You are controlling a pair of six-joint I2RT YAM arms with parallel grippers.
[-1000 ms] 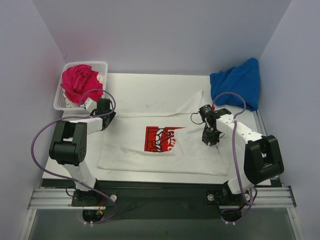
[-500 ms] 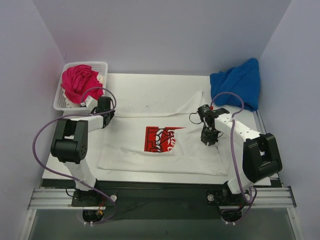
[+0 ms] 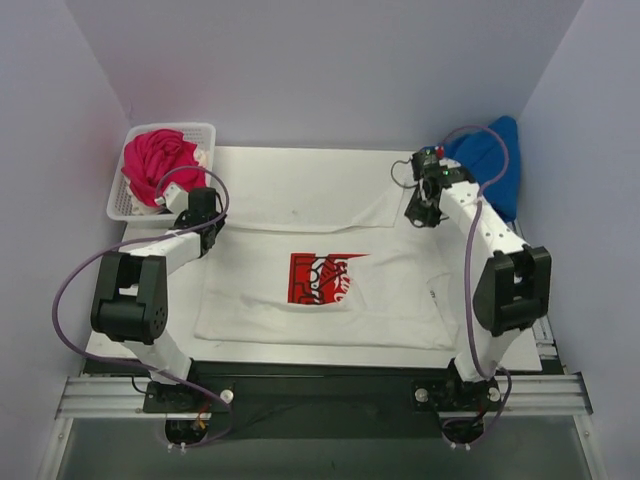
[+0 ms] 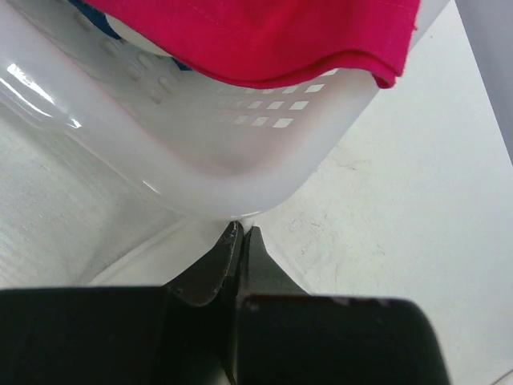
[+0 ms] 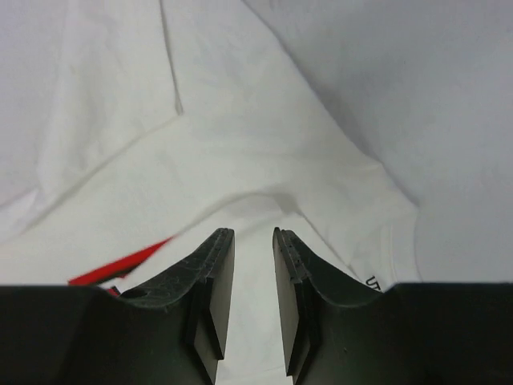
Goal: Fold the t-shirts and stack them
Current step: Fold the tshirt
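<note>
A large white t-shirt (image 3: 400, 300) with a red chest print (image 3: 320, 277) lies spread across the table. My left gripper (image 3: 190, 212) is at its far left corner, right against the basket. In the left wrist view its tips (image 4: 240, 230) are pressed shut, and a raised fold of white cloth (image 4: 136, 261) runs into them. My right gripper (image 3: 422, 210) hovers over the shirt's far right corner, jaws slightly open and empty (image 5: 252, 234) above white cloth (image 5: 240, 136). A blue t-shirt (image 3: 490, 165) lies bunched at the back right. A magenta-pink t-shirt (image 3: 160, 165) (image 4: 280, 32) fills the basket.
The white lattice basket (image 3: 200, 130) stands at the back left, and its wall (image 4: 200, 152) looms just beyond my left fingertips. Purple cables loop off both arms. Blue-grey walls close in the table at the back and on both sides.
My right gripper has travelled from the shirt's right side up to its far right corner and opened a little. My left gripper has shut at the far left corner.
</note>
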